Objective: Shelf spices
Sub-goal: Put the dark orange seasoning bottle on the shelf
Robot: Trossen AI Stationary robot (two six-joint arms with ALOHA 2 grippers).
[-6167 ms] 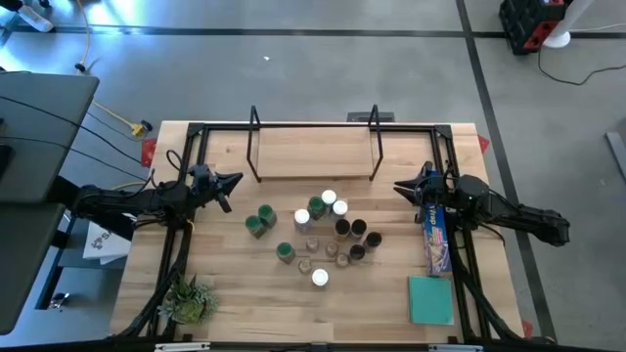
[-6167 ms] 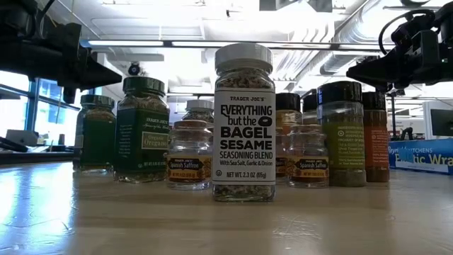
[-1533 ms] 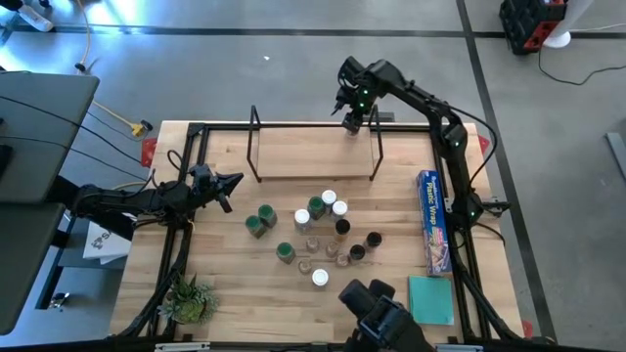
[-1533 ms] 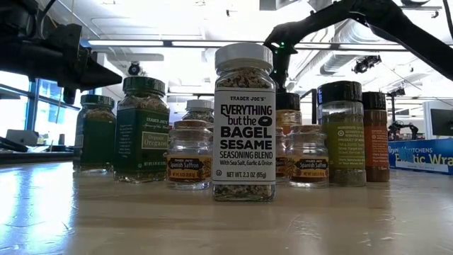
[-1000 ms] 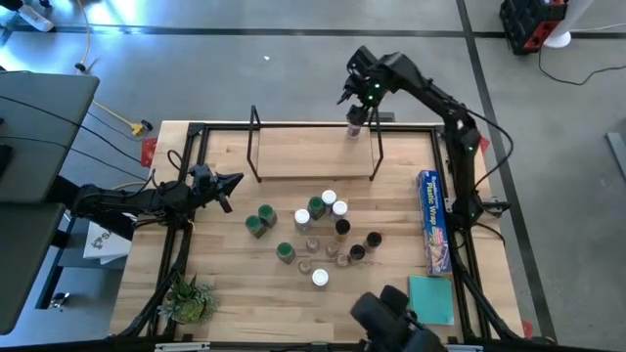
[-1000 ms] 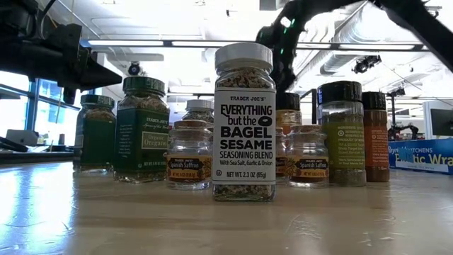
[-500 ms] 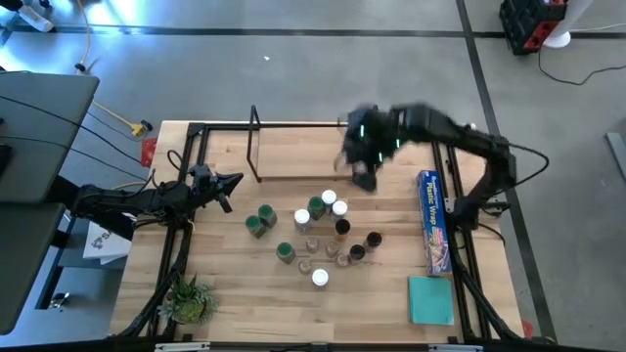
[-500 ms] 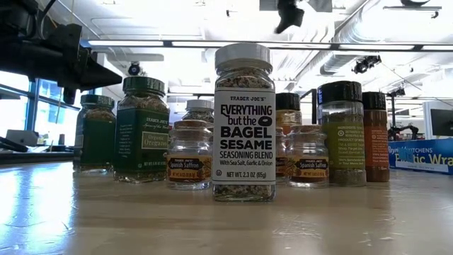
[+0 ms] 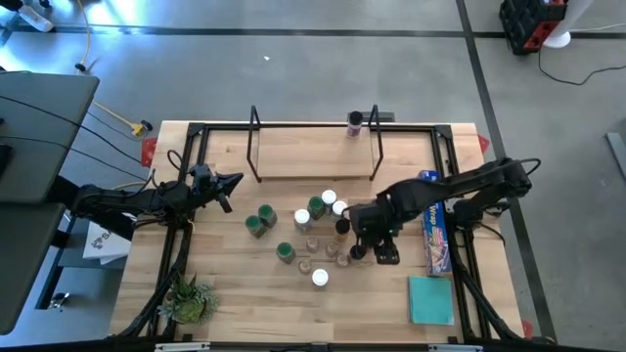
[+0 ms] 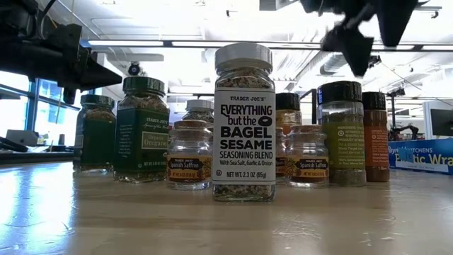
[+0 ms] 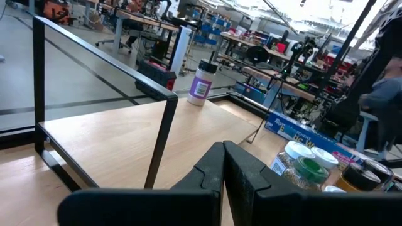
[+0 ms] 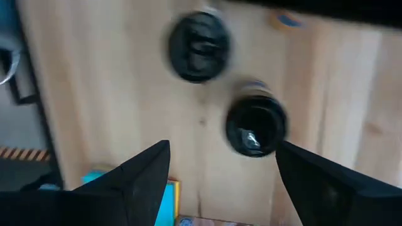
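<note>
Several spice jars (image 9: 318, 235) with green, white and dark lids stand in a cluster mid-table; the low view (image 10: 244, 120) shows them close up. One dark-lidded jar (image 9: 354, 123) stands upright on the far right end of the wooden shelf (image 9: 313, 156), also in the left wrist view (image 11: 202, 81). My right gripper (image 9: 373, 248) hangs open above the dark-lidded jars at the cluster's right, fingers pointing down; one dark lid (image 12: 256, 125) lies between its spread fingers, untouched. My left gripper (image 9: 231, 182) is shut and empty at the table's left.
A long blue plastic-wrap box (image 9: 434, 230) lies along the right side, a teal pad (image 9: 430, 298) near the front right corner, and a small green plant (image 9: 188, 298) at the front left. Black frame rails (image 9: 313, 125) border the table.
My right gripper has swung from above the shelf's right end toward the table's near edge and down, and now hangs over the dark-lidded jars. The dark-lidded jar stays standing on the shelf's right end.
</note>
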